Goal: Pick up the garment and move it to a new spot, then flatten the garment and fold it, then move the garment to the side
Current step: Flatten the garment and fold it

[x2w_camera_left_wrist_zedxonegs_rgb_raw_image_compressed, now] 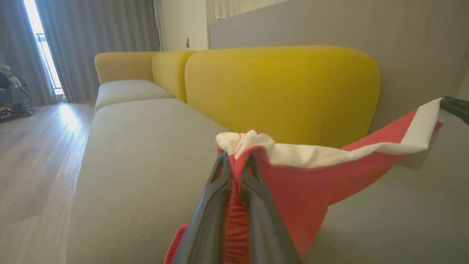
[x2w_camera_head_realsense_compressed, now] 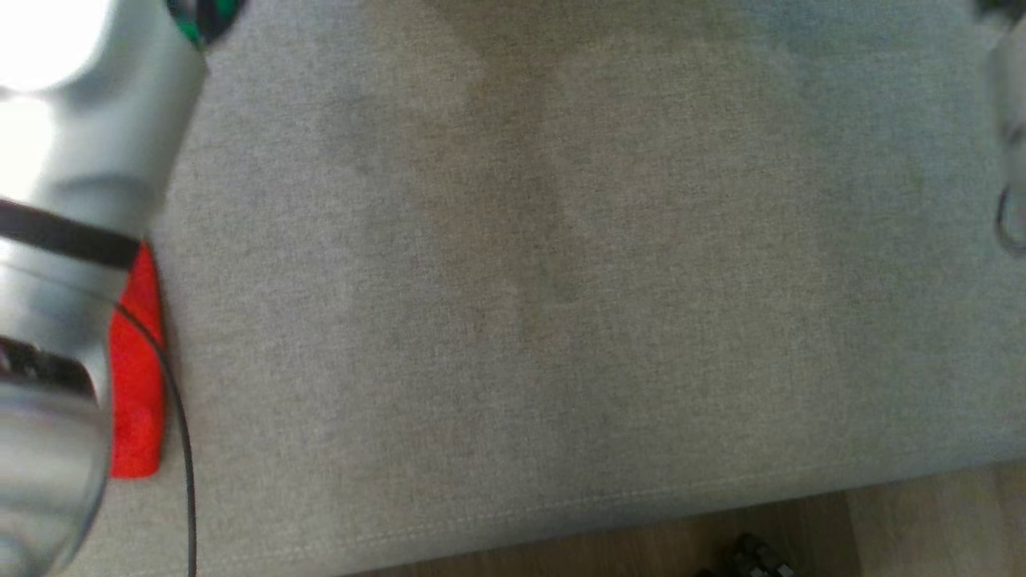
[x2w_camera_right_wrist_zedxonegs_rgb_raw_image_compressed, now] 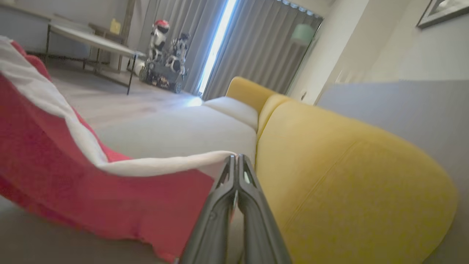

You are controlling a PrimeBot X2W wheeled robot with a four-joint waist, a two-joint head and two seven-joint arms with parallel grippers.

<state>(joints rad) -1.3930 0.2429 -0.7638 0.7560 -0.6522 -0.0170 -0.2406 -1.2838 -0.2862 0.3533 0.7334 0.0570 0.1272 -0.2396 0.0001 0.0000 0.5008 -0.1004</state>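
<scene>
My main worry is the right hand (x2w_camera_right_wrist_zedxonegs_rgb_raw_image_compressed: 236, 158). Its fingers are pressed fully together on just the thin white edge of the red garment (x2w_camera_right_wrist_zedxonegs_rgb_raw_image_compressed: 55, 176), and that sliver could slide out if I spread the arms wider or swing too fast. The left hand (x2w_camera_left_wrist_zedxonegs_rgb_raw_image_compressed: 237, 158) has the safer bite, nearly closed on a thick bunch of red cloth, with white hem puffing past its tips.

The garment is slung between the two hands and sags over the grey sofa seat (x2w_camera_head_realsense_compressed: 561, 280), in front of the yellow backrest (x2w_camera_left_wrist_zedxonegs_rgb_raw_image_compressed: 282, 91). I can't tell whether the low part touches the seat; if it drags, it may tuck under itself when laid down.

The left forearm (x2w_camera_head_realsense_compressed: 72, 200) reaches forward along the left of the head view, red cloth beside it. Both hands look well above the seat, fingers roughly level.
</scene>
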